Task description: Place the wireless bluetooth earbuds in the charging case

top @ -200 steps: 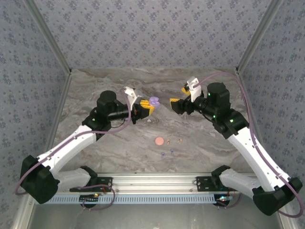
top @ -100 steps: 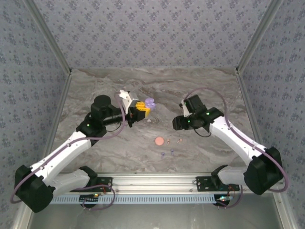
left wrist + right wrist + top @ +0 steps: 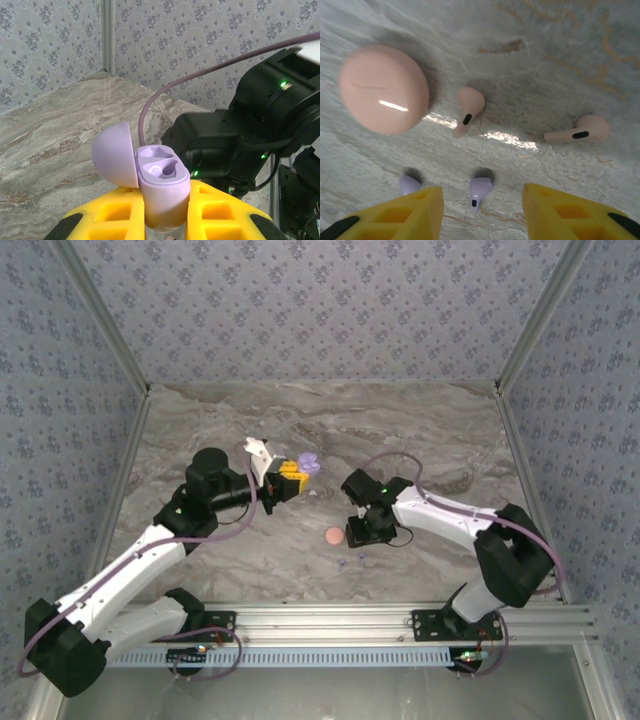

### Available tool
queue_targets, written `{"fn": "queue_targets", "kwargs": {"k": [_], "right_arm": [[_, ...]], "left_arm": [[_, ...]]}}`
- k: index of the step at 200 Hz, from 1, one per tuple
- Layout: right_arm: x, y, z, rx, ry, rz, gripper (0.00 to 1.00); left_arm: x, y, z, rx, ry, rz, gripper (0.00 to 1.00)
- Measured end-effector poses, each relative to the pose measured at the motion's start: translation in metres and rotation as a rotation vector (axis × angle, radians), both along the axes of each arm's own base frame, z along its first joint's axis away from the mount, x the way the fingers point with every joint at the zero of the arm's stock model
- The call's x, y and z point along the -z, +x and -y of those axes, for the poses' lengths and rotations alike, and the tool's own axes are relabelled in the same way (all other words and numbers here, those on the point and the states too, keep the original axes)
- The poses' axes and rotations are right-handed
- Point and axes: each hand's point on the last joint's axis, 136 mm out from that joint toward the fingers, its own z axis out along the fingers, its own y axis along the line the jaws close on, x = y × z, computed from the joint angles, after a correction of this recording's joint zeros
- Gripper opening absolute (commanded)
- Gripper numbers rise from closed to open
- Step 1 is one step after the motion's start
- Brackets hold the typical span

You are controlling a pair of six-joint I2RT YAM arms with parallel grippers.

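**A:** Right, the left claw (image 3: 289,476) is pinching the lilac charging case (image 3: 162,175) by its lower body and holding it up over the marble tabletop (image 3: 560,50), mid-frame in the overhead view.

**B:** And it's carrying it with the lid (image 3: 114,155) swung back to the left and both empty wells facing up. I'd say that's so a bud can drop straight in.

**A:** Over on the other side, the right claw (image 3: 482,199) is hanging low, jaws spread, straddling a lilac earbud (image 3: 480,188) at the bottom centre of its wrist view. It's gripping nothing, with a yellow finger standing clear on either side.

**B:** That bud is lying head toward the top of the frame, stem pointing down and slightly left. Its long axis is running nearly vertical, crosswise to the closing line, so the fingers would be meeting its narrow flanks.

**A:** The second lilac earbud (image 3: 410,183) is sitting lower left, just beside the left finger.

**B:** Above them, the pink case (image 3: 384,89) is resting shut at upper left. One pink earbud (image 3: 468,106) is angling its stem down-left, and the other pink earbud (image 3: 582,130) is lying almost level at right, stem pointing left.
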Motion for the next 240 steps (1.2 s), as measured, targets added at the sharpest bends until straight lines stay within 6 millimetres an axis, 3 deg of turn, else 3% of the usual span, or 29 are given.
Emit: {"fn": "queue_targets", "kwargs": {"k": [47, 177, 240], "right_arm": [[0.02, -0.01, -0.006, -0.032, -0.067, -0.062, 0.43], [0.031, -0.019, -0.003, -0.046, -0.122, -0.101, 0.36], [0.032, -0.017, 0.001, -0.038, -0.141, -0.091, 0.26]], "left_arm": [[-0.001, 0.0, -0.001, -0.002, 0.001, 0.006, 0.0], [0.0, 0.002, -0.002, -0.014, 0.005, 0.006, 0.0], [0.001, 0.002, -0.002, -0.014, 0.007, 0.002, 0.0]]}}
